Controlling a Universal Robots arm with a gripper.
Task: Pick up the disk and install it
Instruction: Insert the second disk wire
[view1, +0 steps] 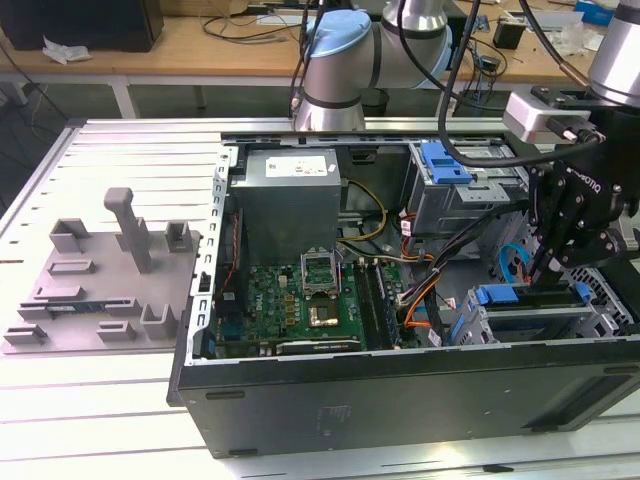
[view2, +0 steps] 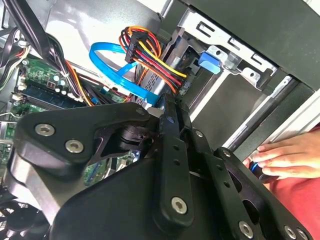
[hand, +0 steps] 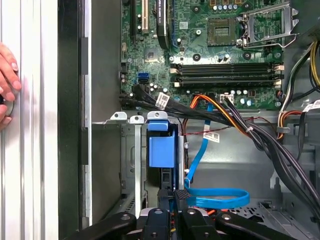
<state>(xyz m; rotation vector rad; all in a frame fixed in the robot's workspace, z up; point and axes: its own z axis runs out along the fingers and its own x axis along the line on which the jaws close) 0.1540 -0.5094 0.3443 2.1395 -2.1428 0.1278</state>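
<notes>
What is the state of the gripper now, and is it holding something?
Gripper: jaws closed on the disk, which stands on edge in the drive cage of the computer case.

A slatted, pale grey metal counter (view1: 120, 150) spans the exterior view under even, bright light. Behind it runs a long light-brown wooden workbench (view1: 200, 45) on white legs, strewn with dark cables and small devices, and a crumpled white cloth (view1: 65, 50) lies near its left end.
</notes>
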